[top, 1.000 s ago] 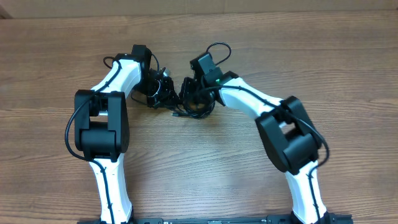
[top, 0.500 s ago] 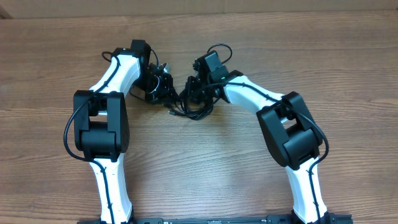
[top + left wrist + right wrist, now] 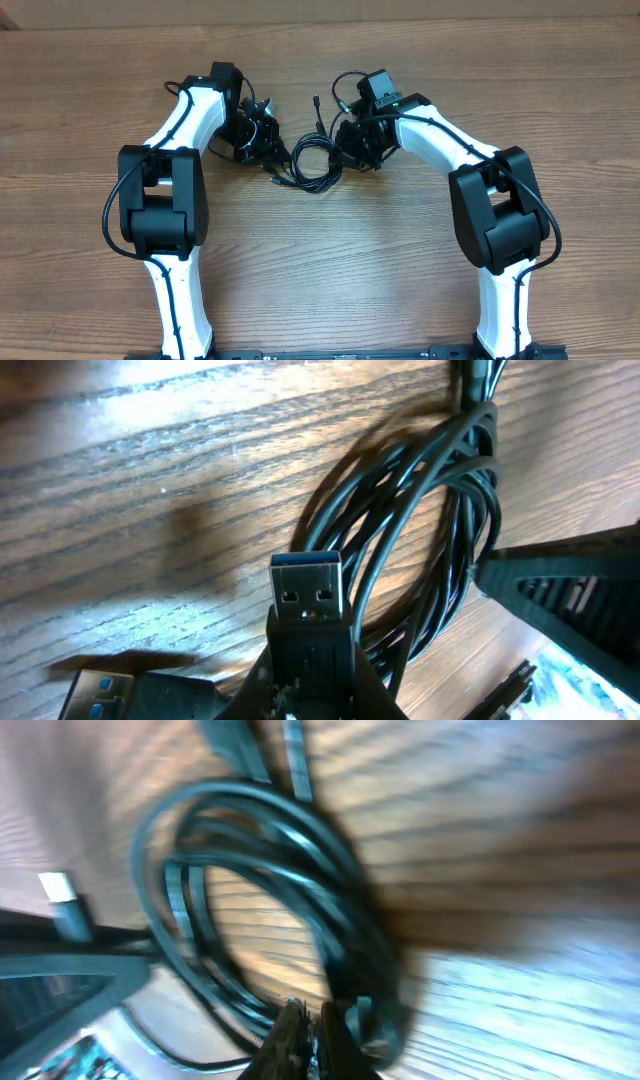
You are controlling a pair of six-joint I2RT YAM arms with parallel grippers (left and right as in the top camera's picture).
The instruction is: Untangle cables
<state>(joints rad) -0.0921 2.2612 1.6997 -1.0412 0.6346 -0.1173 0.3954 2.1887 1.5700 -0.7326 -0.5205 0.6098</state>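
Over the counter [image 3: 330,285], with left claw [image 3: 262,142] clamped on a plug [image 3: 306,588] and right claw [image 3: 356,150] pinching the cables [image 3: 312,172], draw apart slowly.

So the cables [image 3: 312,165] are sitting in a bunch on the table [image 3: 560,80], in the far half and about midway between its left and right edges. The left gripper [image 3: 262,140] is right up against the bunch's left side and the right gripper [image 3: 352,150] against its right (so the coil's sandwiched between them), with one loose end [image 3: 317,102] poking toward the far edge.
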